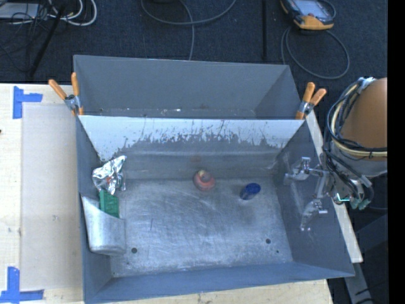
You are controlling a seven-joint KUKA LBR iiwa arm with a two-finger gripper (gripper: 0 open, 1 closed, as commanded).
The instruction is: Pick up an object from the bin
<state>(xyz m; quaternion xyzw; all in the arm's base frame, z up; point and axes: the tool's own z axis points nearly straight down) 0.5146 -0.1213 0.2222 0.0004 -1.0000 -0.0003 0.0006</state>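
Observation:
My gripper (302, 196) hangs over the bin's right wall, its two metal fingers spread apart and open with nothing between them. Closest to it is a small blue rounded object (250, 191), lying on the bin floor to its left and apart from it. Further left, near the back of the floor, rests a small orange-red round object (204, 180).
Against the left wall lies a crumpled silver foil wrapper (109, 174), with a green packet (109, 202) below it and a curved grey metal-like piece in the front left corner. The arm with its cables stands outside the bin's right rim.

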